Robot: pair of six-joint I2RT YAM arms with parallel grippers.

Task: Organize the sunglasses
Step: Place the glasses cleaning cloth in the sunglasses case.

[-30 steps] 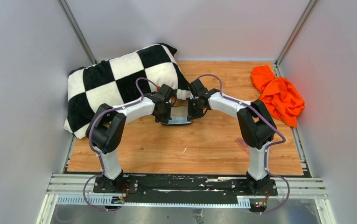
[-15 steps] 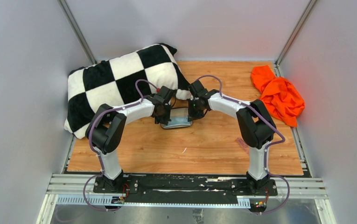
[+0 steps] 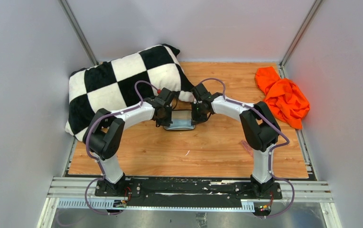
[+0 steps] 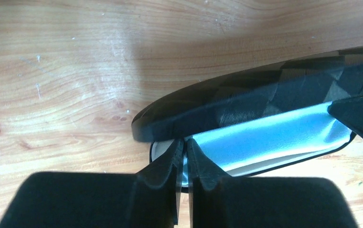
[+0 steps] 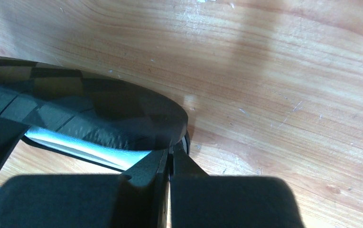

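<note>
Left fingers (image 4: 167, 166) have parted a crack, right fingers (image 5: 155, 171) shut, neither holding anything; I fear the unlatched case (image 4: 246, 102) springs open.

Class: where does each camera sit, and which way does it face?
Top: above, behind the arms, looking down on the table; both arms show, left gripper and right gripper at the case.
Left wrist: on the left arm, facing down at the case's end and cloth; its fingers show.
Right wrist: on the right arm, facing the case's other end; its fingers show.
Both wrist views share the case.
</note>
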